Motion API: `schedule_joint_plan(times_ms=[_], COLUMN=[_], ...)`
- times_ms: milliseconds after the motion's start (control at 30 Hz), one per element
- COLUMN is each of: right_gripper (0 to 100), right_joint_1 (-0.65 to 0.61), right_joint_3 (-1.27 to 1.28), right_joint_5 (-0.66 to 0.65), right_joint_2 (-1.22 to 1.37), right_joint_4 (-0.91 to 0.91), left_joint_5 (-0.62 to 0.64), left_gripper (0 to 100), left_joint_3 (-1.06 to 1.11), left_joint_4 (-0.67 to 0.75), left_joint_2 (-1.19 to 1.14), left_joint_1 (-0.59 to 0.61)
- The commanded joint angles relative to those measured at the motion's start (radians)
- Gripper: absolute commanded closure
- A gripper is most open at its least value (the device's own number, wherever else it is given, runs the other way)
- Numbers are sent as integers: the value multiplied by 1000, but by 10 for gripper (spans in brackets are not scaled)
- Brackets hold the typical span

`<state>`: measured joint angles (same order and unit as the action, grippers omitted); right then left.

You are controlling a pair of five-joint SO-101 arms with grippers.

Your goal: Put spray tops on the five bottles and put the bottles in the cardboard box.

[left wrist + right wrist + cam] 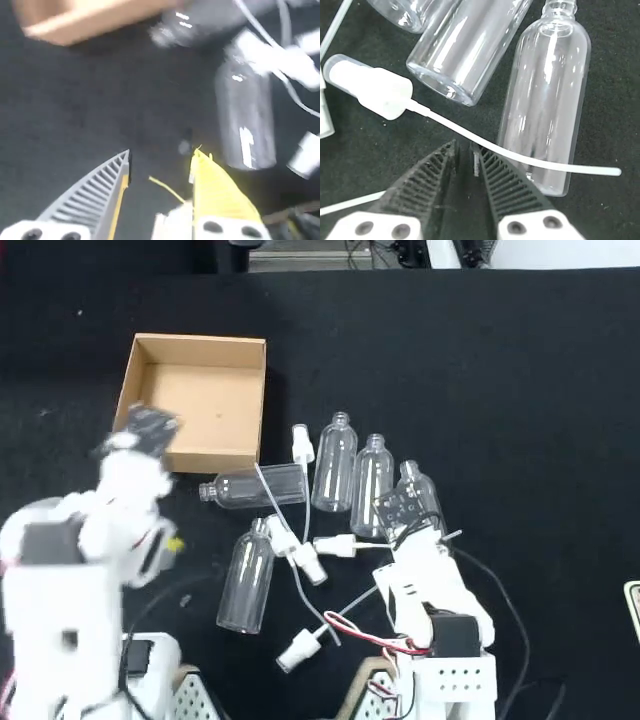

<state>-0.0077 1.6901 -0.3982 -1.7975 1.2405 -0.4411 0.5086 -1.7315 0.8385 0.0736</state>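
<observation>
Up close, shows left gripper (160,155) partly open and empty, right gripper (464,147) open a crack and empty by a spray top (370,92), five bottles (335,465) lying at 4 o'clock from cardboard box (215,458).

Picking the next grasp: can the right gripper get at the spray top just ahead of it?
Probably yes: the spray top lies uncovered close by the right gripper, with nothing over it. The jaws, only narrowly apart, would need widening.
</observation>
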Motion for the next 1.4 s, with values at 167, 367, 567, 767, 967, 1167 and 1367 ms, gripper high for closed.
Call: schedule_joint_plan(times_ms=[167,367,567,767,967,1167,1367], right_gripper=[962,962,962,962,962,962,962], right_joint_1=[12,12,12,12,12,12,12], right_joint_3=[-4,-4,-4,-4,-4,-4,-4], right_joint_5=[-9,-9,-9,-9,-9,-9,-9], right_joint_2=[-22,-19,-18,-18,-16,-16,-16], right_joint_4=[-21,-21,-21,-21,-21,-21,-21], left_joint_5=[170,245,315,321,321,315,298], left_gripper=[712,707,706,706,706,711,783], left_joint_3=[-77,42,229,415,515,595,598], left_joint_4=[2,229,397,605,750,848,736], left_joint_2=[-258,-264,-269,-269,-269,-269,-258], left_joint_1=[-366,-381,-378,-318,-309,-309,-309])
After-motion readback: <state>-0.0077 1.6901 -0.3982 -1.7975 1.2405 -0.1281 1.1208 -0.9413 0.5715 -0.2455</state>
